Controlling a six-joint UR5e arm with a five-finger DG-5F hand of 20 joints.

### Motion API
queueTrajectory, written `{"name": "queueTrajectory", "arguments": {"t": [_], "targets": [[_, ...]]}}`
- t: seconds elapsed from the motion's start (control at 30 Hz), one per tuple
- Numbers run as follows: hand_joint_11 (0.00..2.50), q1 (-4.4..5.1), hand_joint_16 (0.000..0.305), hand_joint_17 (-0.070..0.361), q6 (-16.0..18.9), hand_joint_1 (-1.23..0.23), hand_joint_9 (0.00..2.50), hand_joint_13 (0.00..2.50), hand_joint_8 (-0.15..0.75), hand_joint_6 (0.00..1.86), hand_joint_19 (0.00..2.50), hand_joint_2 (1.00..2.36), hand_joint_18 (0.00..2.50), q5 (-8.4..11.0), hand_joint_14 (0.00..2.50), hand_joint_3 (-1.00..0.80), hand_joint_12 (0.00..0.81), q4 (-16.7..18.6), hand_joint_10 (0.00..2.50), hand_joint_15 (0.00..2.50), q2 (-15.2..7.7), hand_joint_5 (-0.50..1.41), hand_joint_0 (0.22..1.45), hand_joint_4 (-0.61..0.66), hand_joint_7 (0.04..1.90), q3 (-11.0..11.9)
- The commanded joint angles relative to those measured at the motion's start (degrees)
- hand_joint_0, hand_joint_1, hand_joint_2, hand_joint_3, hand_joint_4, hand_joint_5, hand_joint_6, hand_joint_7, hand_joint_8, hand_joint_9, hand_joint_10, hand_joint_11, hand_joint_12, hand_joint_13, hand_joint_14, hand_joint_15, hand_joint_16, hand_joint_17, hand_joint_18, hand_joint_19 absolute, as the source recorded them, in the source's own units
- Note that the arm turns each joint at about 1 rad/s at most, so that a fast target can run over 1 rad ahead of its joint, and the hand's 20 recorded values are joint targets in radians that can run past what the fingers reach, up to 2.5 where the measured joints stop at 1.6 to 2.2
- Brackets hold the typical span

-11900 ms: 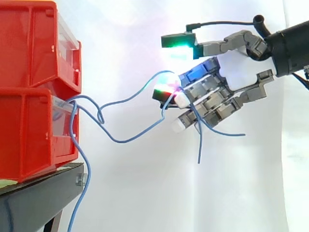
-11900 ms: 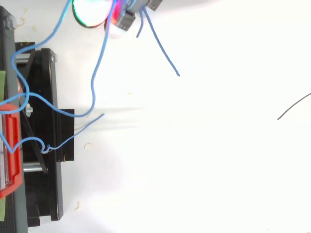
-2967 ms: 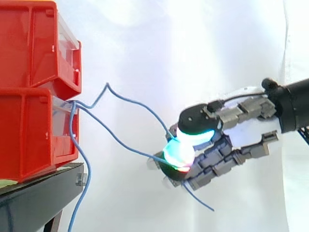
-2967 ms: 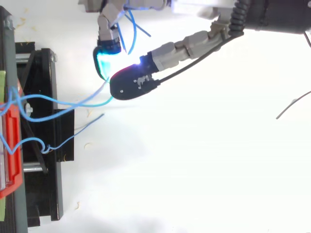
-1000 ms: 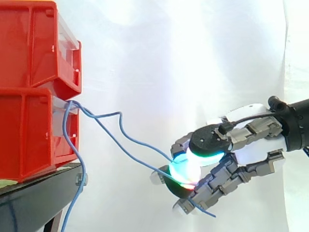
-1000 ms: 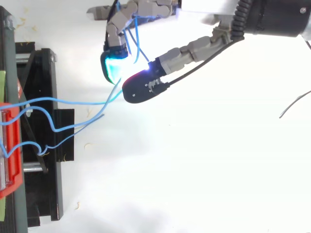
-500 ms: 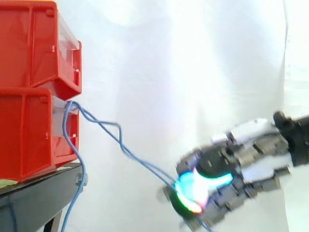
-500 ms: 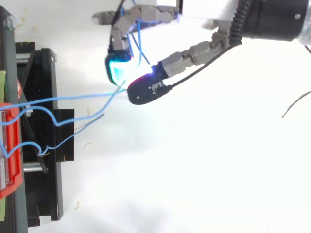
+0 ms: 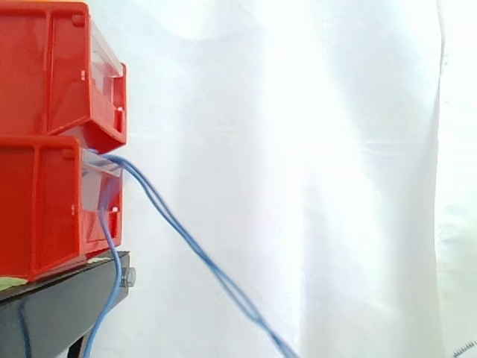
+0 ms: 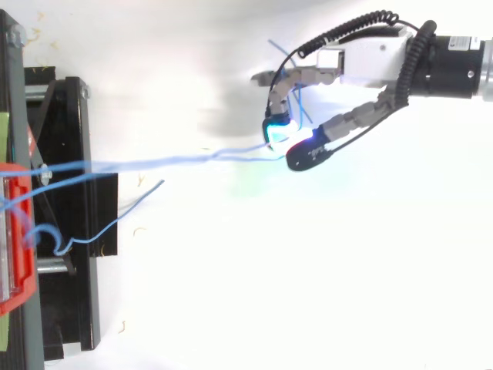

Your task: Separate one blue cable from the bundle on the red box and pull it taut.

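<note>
From above, hand (image 10: 306, 75) pinches blue cable (image 10: 139, 163).

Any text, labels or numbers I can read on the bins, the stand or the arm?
None can be read. The clear label window on the lower red bin shows no legible print; any print on the arm's black wrist is too small to read.

- Black metal stand (image 10: 73, 131): well apart from the hand (image 10: 354, 58), at the opposite side of the top view. There is a silver bolt (image 9: 128, 277) on its front edge.
- White fabric curtain (image 9: 298, 149): plain backdrop.
- White flat surface (image 10: 269, 270): spreads beneath the hand.
- Small tan shavings (image 10: 140, 230): scattered near the stand, far from the hand.
</note>
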Motion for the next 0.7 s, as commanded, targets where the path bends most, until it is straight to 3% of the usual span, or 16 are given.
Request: {"name": "queueTrajectory", "arguments": {"t": [0.0,0.07,0.2,0.37,0.67], "targets": [[0.0,-1.78,0.055,0.123,-0.1,-0.99,0.16,0.34,0.034,0.92,0.18,1.0,0.27,0.12,0.0,-0.11,0.372,4.5,0.0,0.01,0.0,-0.07,0.71,-0.34,0.99,-0.4],[0.0,-1.43,0.055,0.123,-0.1,-0.99,0.17,0.34,0.033,0.92,0.18,1.0,0.27,0.03,0.0,-0.11,0.371,7.6,0.0,0.02,-0.1,-0.07,0.71,-0.34,0.99,3.1],[0.0,-1.34,0.054,0.123,-0.1,-0.99,0.17,0.35,0.033,0.92,0.19,1.0,0.27,0.21,0.0,-0.11,0.369,11.6,0.0,0.02,0.0,-0.07,0.71,-0.35,0.99,6.4],[0.0,-1.34,0.054,0.121,-0.1,-0.99,0.18,0.35,0.033,0.92,0.19,1.0,0.27,0.21,0.0,-0.11,0.362,15.0,0.0,0.03,0.0,-0.07,0.71,-0.35,0.99,6.6],[0.0,-1.34,0.054,0.121,-0.1,-0.99,0.18,0.35,0.032,0.92,0.19,1.0,0.27,0.21,0.0,-0.11,0.36,14.9,0.0,0.03,0.0,-0.07,0.71,-0.35,0.99,6.6]]}}
